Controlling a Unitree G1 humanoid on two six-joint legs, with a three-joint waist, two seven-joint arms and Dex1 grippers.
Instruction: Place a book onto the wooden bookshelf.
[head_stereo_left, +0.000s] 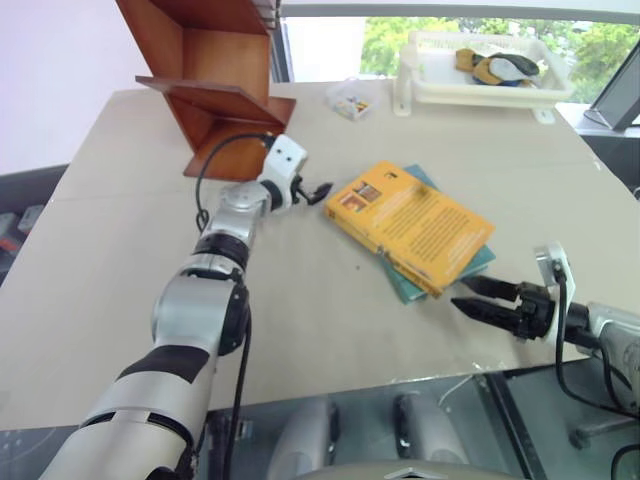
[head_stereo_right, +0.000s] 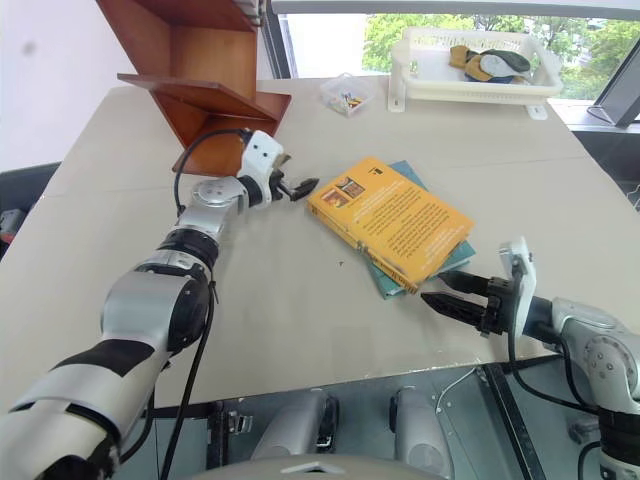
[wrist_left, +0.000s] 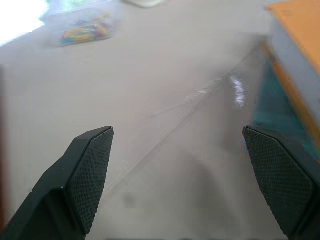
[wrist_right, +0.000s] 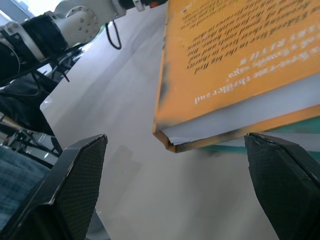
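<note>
Book (head_stereo_left: 410, 225) lies on a teal book (head_stereo_left: 418, 282) mid-tabletop (head_stereo_left: 120, 270), bookshelf (head_stereo_left: 215, 90) far left, left gripper (head_stereo_left: 322, 190) and right gripper (head_stereo_left: 470, 296) both with jaws spread, holding nothing.

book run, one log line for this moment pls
book: flat on teal book, ungrasped | left gripper: open beside it | right gripper: open, near corner | bookshelf: no book yet

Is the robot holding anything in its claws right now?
No. Both the left gripper and right gripper have open, empty jaws; the book lies untouched on the table.
</note>
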